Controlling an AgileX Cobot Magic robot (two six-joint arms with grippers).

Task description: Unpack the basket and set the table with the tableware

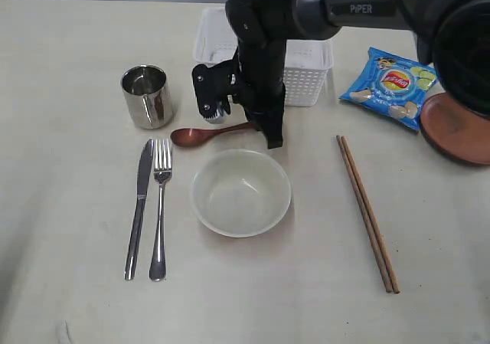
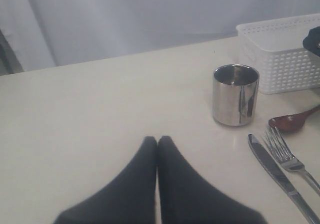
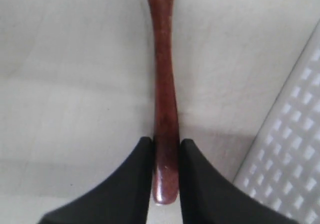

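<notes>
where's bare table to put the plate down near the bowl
Bare: the strip between the bowl and the chopsticks; the table left of the knife and mug; the stretch below the bowl in the exterior view. Crowded: between mug, basket and bowl, where the right gripper clamps the wooden spoon.

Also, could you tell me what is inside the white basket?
The visible strip of the basket interior looks bare. The right arm covers its middle, so anything lying there cannot be seen.

Robot lab setup, bare cream table (image 1: pixel 69 298), pale curtain (image 2: pixel 150 14) backdrop
</notes>
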